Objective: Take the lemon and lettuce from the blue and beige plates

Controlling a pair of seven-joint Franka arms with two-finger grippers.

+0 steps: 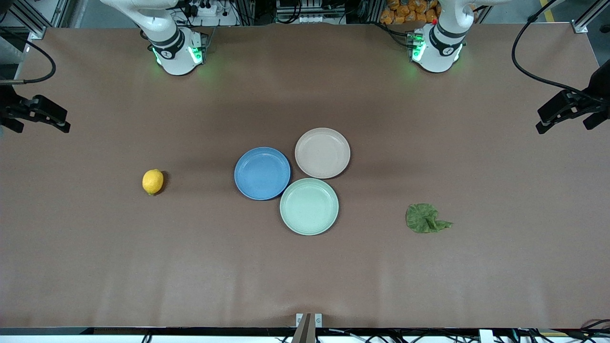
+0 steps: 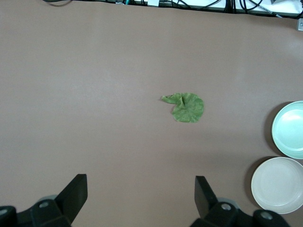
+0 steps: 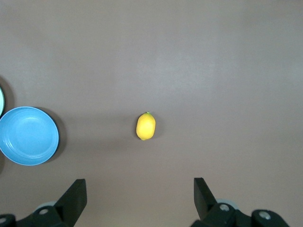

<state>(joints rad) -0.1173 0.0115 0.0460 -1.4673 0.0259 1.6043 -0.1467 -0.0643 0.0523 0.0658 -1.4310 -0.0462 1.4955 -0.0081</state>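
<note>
The lemon (image 1: 152, 181) lies on the bare table toward the right arm's end; it also shows in the right wrist view (image 3: 146, 126). The lettuce (image 1: 424, 218) lies crumpled on the table toward the left arm's end, and shows in the left wrist view (image 2: 187, 107). The blue plate (image 1: 262, 173) and the beige plate (image 1: 322, 153) sit mid-table, touching, both empty. My left gripper (image 2: 140, 182) is open and empty, high over the table short of the lettuce. My right gripper (image 3: 139, 184) is open and empty, high over the table short of the lemon. Both grippers show in the front view.
A pale mint-green plate (image 1: 309, 206), empty, touches the blue and beige plates on the side nearer the front camera. My black grippers with cables are held above the right arm's end (image 1: 35, 113) and the left arm's end (image 1: 569, 108) of the table.
</note>
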